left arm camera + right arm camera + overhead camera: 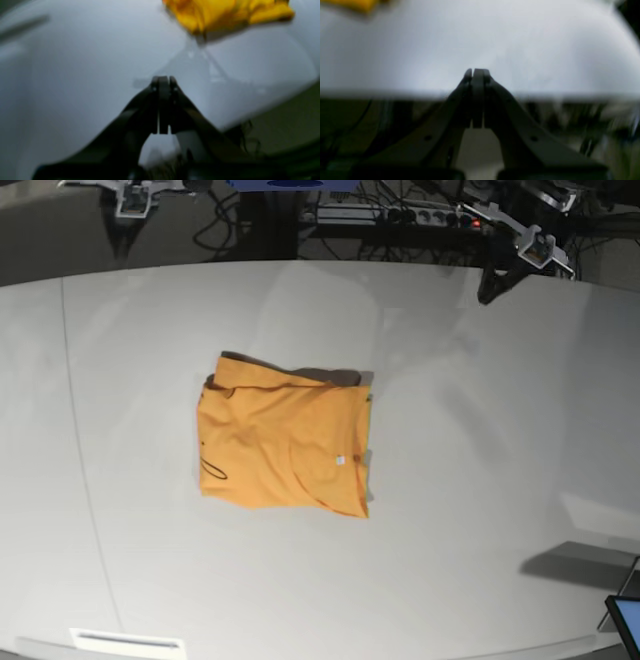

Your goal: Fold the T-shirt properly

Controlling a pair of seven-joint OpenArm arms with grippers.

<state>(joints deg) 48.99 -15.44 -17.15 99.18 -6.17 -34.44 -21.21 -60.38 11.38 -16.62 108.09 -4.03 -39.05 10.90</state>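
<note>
The orange-yellow T-shirt point(285, 435) lies folded into a rough square at the middle of the white table point(480, 480), with a small white tag point(340, 460) on top and a dark line mark near its left edge. Both arms are drawn back to the table's far edge, well apart from the cloth. My left gripper point(163, 80) is shut with nothing in it; the T-shirt point(225, 15) shows blurred at the top of its view. My right gripper point(476, 71) is also shut and empty, with only a sliver of the T-shirt point(352, 3) at the top left corner.
Cables and a power strip point(400, 215) run behind the table's far edge. The dark tip of the left arm point(492, 285) hangs over the far right rim. A screen corner point(625, 620) pokes in at the bottom right, and a white label point(128, 642) lies at the front edge.
</note>
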